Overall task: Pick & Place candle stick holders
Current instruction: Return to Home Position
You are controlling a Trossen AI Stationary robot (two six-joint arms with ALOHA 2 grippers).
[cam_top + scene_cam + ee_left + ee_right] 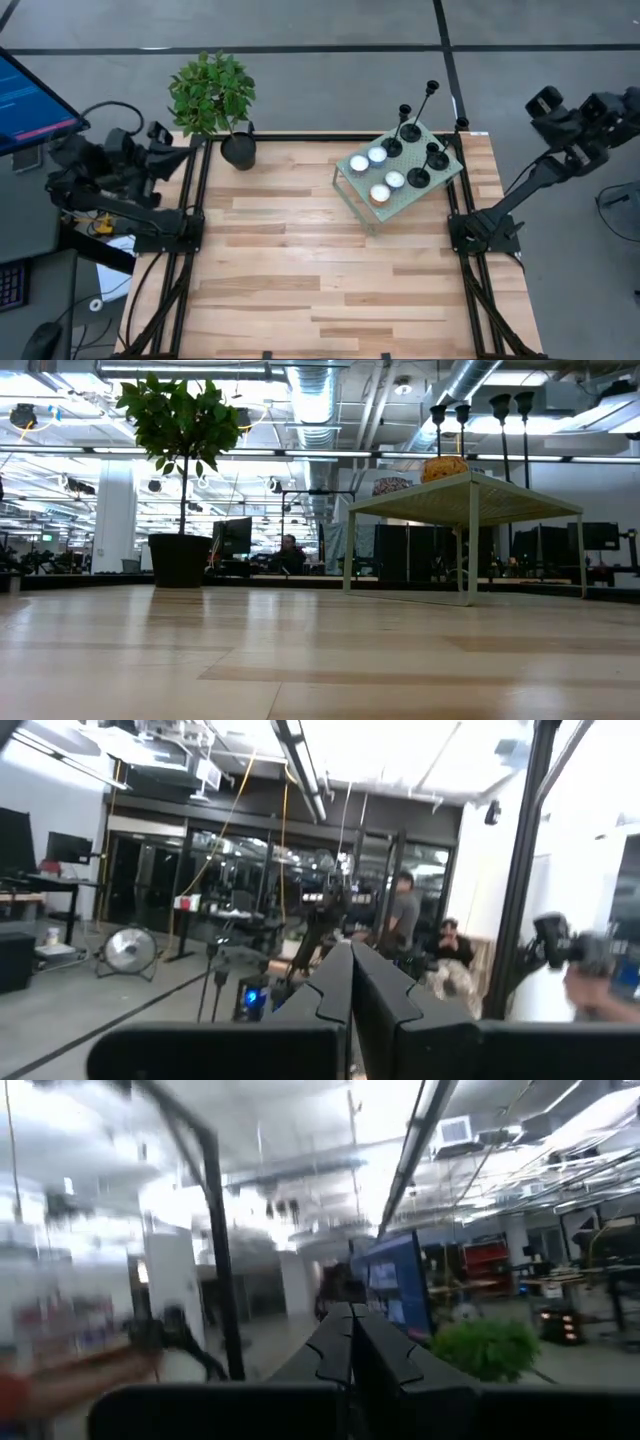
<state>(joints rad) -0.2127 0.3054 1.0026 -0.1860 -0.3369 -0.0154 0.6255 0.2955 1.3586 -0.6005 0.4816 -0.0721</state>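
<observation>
Candle stick holders: Four matte-black candle stick holders (411,131) stand upright on a pale green shelf (356,183). They are grouped toward its far and right edges, next to white tealights (377,155) and an orange candle (380,194).
Handling: They are probably light and stiff. With thin stems over small disc bases they look top-heavy and easy to topple, though the matte finish should give some grip.
Where to take hold: The stem low down, just above the base, looks safest, pinched from the side with a narrow opening.
Shelf: It sits at the far right corner of the worktop (300,280). A potted plant (213,95) stands at the far edge, toward the left corner.
Left gripper (351,948): Fingers are pressed together and hold nothing. The arm is parked off the worktop's left edge.
Right gripper (352,1310): It is also closed and empty, raised beyond the right edge.
Writing: No brand or label can be read. The text on the monitor (30,100) beside the left arm is too small to make out.
</observation>
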